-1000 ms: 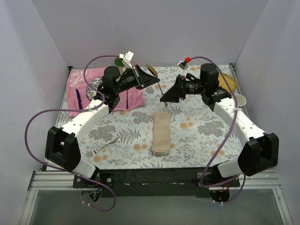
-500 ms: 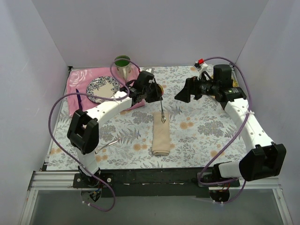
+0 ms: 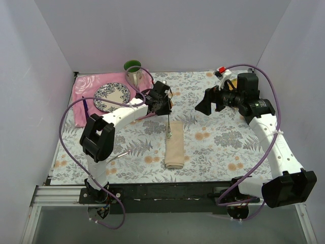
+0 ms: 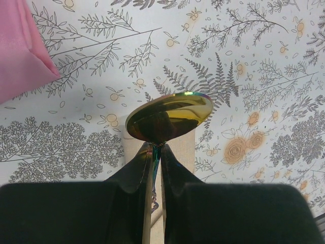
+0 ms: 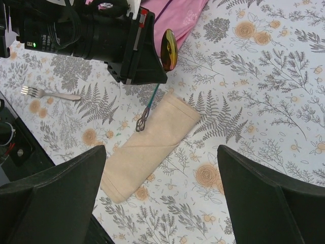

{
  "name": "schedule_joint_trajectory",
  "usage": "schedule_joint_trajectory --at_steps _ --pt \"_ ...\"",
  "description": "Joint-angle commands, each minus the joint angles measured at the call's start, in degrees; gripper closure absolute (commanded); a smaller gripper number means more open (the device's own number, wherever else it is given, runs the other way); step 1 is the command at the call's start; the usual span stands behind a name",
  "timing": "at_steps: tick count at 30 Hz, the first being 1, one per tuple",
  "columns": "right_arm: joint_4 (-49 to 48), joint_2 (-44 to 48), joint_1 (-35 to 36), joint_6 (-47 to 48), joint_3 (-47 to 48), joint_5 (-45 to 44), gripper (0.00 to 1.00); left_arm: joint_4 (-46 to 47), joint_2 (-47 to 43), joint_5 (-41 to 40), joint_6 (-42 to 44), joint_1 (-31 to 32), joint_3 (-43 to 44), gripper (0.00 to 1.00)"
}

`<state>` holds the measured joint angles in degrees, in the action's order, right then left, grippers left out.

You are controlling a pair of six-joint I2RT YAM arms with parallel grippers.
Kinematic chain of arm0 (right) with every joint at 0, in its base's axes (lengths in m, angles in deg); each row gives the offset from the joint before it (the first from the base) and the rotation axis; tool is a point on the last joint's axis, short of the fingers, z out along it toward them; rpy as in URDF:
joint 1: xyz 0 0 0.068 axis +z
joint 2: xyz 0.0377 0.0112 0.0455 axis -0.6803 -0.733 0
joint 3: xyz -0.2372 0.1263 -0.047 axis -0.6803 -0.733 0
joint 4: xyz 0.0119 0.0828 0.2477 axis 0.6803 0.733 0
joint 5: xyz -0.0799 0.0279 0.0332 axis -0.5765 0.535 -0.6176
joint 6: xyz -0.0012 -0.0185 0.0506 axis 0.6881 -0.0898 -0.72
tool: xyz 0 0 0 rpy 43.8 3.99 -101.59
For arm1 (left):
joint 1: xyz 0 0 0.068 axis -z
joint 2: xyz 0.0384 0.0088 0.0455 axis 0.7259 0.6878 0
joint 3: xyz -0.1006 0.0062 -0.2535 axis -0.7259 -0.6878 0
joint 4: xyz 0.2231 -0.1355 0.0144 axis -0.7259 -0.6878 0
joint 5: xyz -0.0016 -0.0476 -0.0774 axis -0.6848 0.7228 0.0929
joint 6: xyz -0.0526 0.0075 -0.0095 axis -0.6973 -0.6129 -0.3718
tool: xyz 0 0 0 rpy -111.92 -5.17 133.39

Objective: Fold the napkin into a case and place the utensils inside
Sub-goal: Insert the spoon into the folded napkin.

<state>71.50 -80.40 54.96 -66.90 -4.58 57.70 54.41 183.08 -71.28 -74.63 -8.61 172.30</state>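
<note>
**Spoon pinched over the far end of the case**

The worktop (image 3: 223, 147) is the broadest thing here: flat, covered in a pale print of grey ferns and orange flowers, walled in white on three sides. Its right half lies mostly bare around my right arm, and a wide strip runs free along the near edge. The soft pink cloth mat (image 3: 84, 101) fills the far-left corner, its edge rumpled.

My right hand (image 3: 205, 104) hangs above the far middle, its broad black fingers (image 5: 51, 198) spread fully apart around nothing. My left hand (image 3: 163, 101) reaches in from the left and is clamped on the spoon.

The case (image 3: 175, 147) lies at the centre, a narrow oblong of plain beige-tan cloth, smooth, with one diagonal fold line and bare worktop on both long sides.

A round patterned plate (image 3: 110, 96) sits on the mat, and a pale cup (image 3: 133, 71) with a green inside stands behind it.

The spoon (image 4: 170, 116) is slim metal. Its glossy gold-purple bowl stands above my fingertips, and its thin handle hangs down to the case's far end. I cannot tell whether the ornate tip touches the cloth.

The fork (image 3: 119, 155), small and pale, lies near the left edge, well apart from the case.
</note>
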Motion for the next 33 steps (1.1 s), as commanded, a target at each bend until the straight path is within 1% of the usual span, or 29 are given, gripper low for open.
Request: schedule_joint_trajectory --at_steps 1,16,33 --pt "0.2 1.6 -0.2 0.5 0.1 -0.7 0.01 -1.6 0.4 -1.3 0.5 0.7 3.0 1.0" --pt "0.7 1.9 -0.2 0.8 0.4 -1.0 0.01 -3.2 2.8 0.8 -2.4 1.7 2.1 1.0" --pt "0.4 2.9 -0.2 1.0 -1.1 -0.5 0.01 -5.0 2.2 2.5 -4.5 3.3 -1.3 1.0"
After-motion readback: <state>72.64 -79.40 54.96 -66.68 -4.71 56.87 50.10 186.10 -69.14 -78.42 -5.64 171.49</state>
